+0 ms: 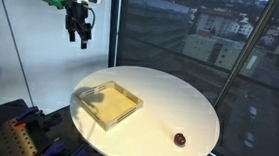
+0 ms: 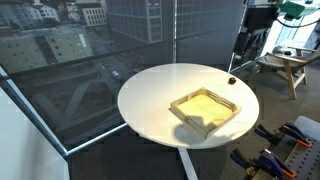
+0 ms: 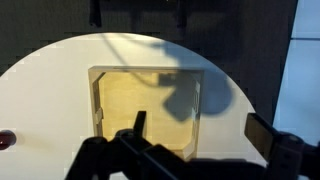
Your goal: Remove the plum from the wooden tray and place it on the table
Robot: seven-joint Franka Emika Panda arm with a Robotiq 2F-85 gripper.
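1. A small, dark reddish plum [image 1: 179, 139] sits on the round white table [image 1: 178, 96], outside the wooden tray [image 1: 109, 103] and well apart from it, close to the table's edge.
2. The tray, square and pale yellow with a low raised rim, lies flat on the table with its floor bare in both exterior views [image 2: 205, 106].
3. The robot's hand [image 1: 79, 38] hangs high over the table, well clear of the tray, with its fingers pointing down.
4. In the wrist view, the two dark fingers [image 3: 137, 125] stand wide apart at the bottom of the frame. The hand is fully open and grips nothing.
5. The same view puts the tray [image 3: 145, 105] in the middle of the frame, with a shadow across its right half. The plum [image 3: 5, 140] shows at the far left edge, off to one side of the tray and not touching it.
6. Beyond the tray, glass walls look out over city buildings [image 1: 223, 34].
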